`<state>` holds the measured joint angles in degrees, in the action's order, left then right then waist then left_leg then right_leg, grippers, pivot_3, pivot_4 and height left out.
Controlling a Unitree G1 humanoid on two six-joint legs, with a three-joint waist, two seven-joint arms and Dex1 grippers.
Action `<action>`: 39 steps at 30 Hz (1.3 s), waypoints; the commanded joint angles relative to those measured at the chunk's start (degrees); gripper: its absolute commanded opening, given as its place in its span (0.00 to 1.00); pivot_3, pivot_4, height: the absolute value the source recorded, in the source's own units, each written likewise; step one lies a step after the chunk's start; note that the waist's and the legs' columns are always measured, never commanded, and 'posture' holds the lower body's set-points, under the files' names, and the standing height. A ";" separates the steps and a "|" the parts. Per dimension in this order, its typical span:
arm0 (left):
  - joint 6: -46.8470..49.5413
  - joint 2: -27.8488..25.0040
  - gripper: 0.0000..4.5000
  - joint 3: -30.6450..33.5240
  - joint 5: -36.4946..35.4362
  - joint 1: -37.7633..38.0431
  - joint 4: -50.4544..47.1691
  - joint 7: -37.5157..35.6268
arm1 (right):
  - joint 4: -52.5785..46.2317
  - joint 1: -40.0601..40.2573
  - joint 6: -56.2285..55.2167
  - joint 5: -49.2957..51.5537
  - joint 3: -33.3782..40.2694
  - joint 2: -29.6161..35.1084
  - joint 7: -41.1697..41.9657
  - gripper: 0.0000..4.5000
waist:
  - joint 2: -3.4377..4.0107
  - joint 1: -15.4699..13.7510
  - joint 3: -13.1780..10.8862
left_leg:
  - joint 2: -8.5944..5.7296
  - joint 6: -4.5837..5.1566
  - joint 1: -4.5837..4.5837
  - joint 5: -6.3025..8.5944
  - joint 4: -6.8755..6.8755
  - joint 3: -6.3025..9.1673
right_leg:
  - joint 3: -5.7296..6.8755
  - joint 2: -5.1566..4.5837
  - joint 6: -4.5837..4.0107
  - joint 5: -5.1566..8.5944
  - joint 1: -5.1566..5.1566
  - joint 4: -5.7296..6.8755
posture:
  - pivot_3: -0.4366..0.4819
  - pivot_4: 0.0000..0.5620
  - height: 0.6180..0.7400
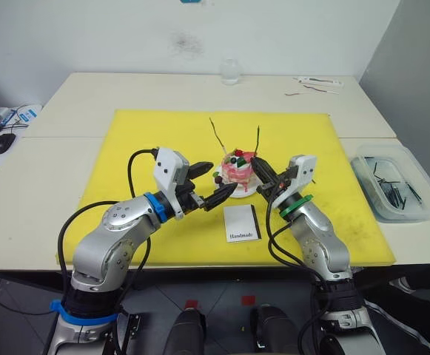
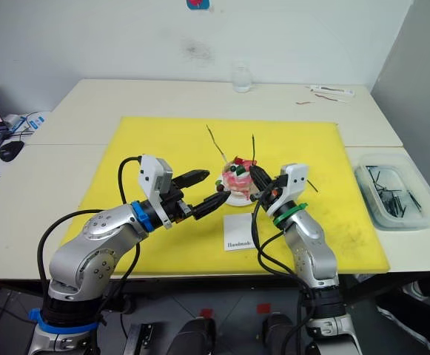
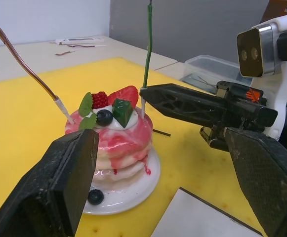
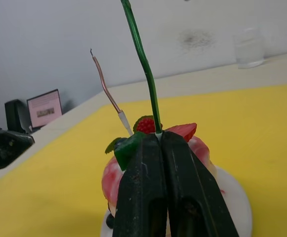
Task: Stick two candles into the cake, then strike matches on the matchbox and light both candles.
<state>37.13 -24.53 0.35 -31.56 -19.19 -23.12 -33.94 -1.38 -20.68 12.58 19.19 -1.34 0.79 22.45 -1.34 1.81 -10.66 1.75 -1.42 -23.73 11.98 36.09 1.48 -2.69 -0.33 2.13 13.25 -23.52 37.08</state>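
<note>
The pink-and-white cake (image 1: pixel 238 168) sits on its small white plate (image 3: pixel 138 187) in the middle of the yellow mat (image 1: pixel 140 140). Two candles stand in it: a coppery one (image 3: pixel 24 64) leaning to the left and a green one (image 4: pixel 141 54) nearly upright. My right gripper (image 1: pixel 256 163) is shut on the green candle's base at the cake's top edge. My left gripper (image 1: pixel 220 177) is open just left of the cake, its fingers (image 3: pixel 59 182) apart with nothing between them. The white matchbox (image 1: pixel 242 222) lies flat in front of the cake. A short dark match (image 3: pixel 161 133) lies on the mat to the right of the cake.
A clear plastic bin (image 1: pixel 396 185) holding several dark sticks stands off the mat at the right. A glass (image 1: pixel 230 71) is at the table's back edge, with small packets (image 1: pixel 318 83) at the back right. A laptop and mouse (image 1: pixel 2 142) sit far left.
</note>
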 commanded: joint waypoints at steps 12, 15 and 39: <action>-0.48 0.33 1.00 0.28 -0.63 -1.27 -1.07 -0.23 | -1.14 0.96 -2.17 -1.11 -0.29 1.25 0.94 0.00 | 0.00 0.00 0.00 | 0.00 0.00 0.00 0.00 0.00 0.00 | -0.01 0.00 -0.01 0.00 0.00 0.00 | 0.48 0.27 1.00; -0.53 0.42 1.00 0.23 -0.58 -1.24 -1.14 -0.15 | -1.12 0.80 -2.27 -1.03 -0.05 1.11 0.83 0.13 | 0.00 0.00 0.00 | 0.00 0.00 0.00 0.00 0.00 0.00 | -0.01 0.00 -0.01 0.00 0.00 0.00 | 0.48 0.27 1.00; 52.90 -8.69 1.00 13.94 -41.56 -9.84 12.84 6.99 | -17.42 3.99 13.53 -1.80 -4.39 37.34 21.33 0.01 | -0.03 0.05 -0.02 | 0.04 0.02 0.00 0.00 0.04 0.20 | 0.19 0.07 -0.15 0.11 0.01 0.01 | 0.48 0.27 1.00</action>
<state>82.75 -33.21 11.60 -67.05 -26.79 -14.03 -30.03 -16.72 -16.41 26.68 18.73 -4.51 37.50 42.41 -1.37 1.86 -10.68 1.78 -1.40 -23.71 11.98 36.13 1.69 -2.50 -0.26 1.98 13.36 -23.51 37.10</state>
